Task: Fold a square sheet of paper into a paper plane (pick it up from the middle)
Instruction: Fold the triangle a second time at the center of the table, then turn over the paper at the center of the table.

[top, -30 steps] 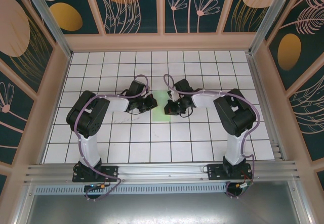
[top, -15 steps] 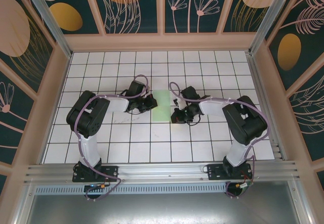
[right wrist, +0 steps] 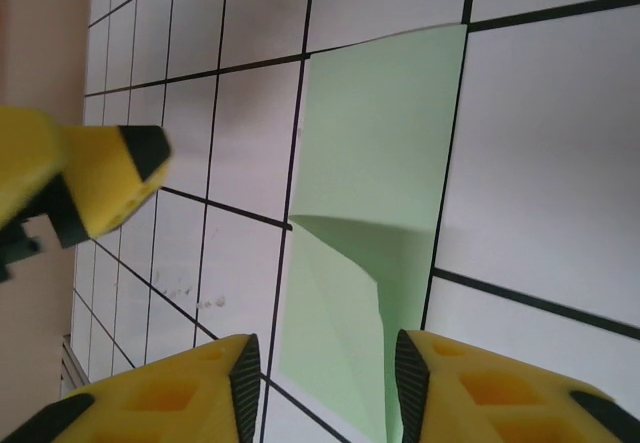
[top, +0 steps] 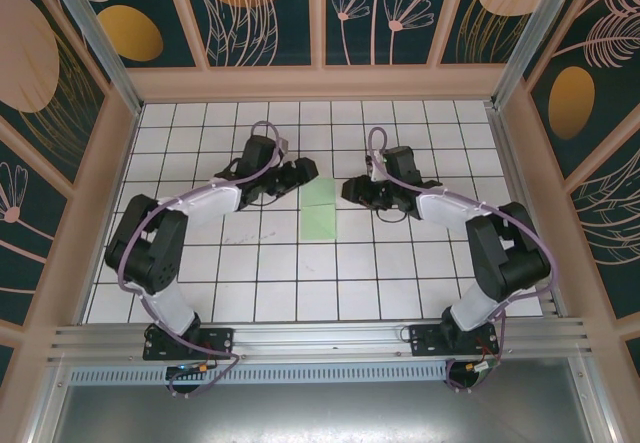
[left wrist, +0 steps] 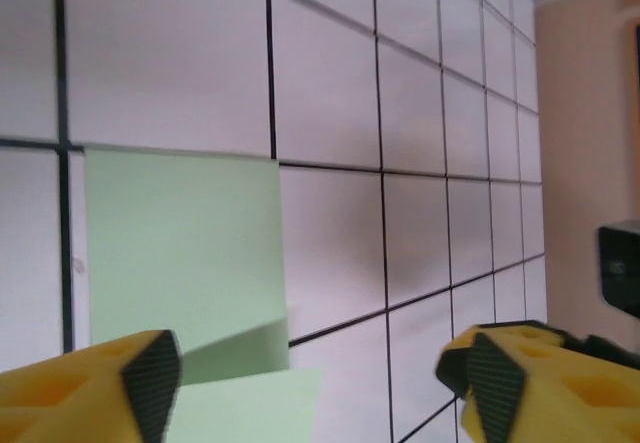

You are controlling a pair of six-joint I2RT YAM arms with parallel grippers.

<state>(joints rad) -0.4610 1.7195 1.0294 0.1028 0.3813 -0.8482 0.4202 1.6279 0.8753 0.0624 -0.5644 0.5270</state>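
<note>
- Two robot arms are seen from above, reaching inward over a white tiled desk (top: 250,283) ruled with black lines.
- One pale mint-green sheet of paper (top: 320,210) is laid near the middle of the desk, between the two arms. It is seen as a narrow rectangle, longer from front to back.
- The left gripper (top: 307,169) is held just beside the far left corner of the sheet. Its yellow, black-tipped fingers (left wrist: 150,378) are spread wide, with nothing between them.
- The right gripper (top: 348,190) is held just off the right edge of the sheet. Its jaws are parted and nothing is pinched.
- From the right wrist, a folded flap (right wrist: 350,263) is seen lifted slightly at one end of the sheet.
</note>
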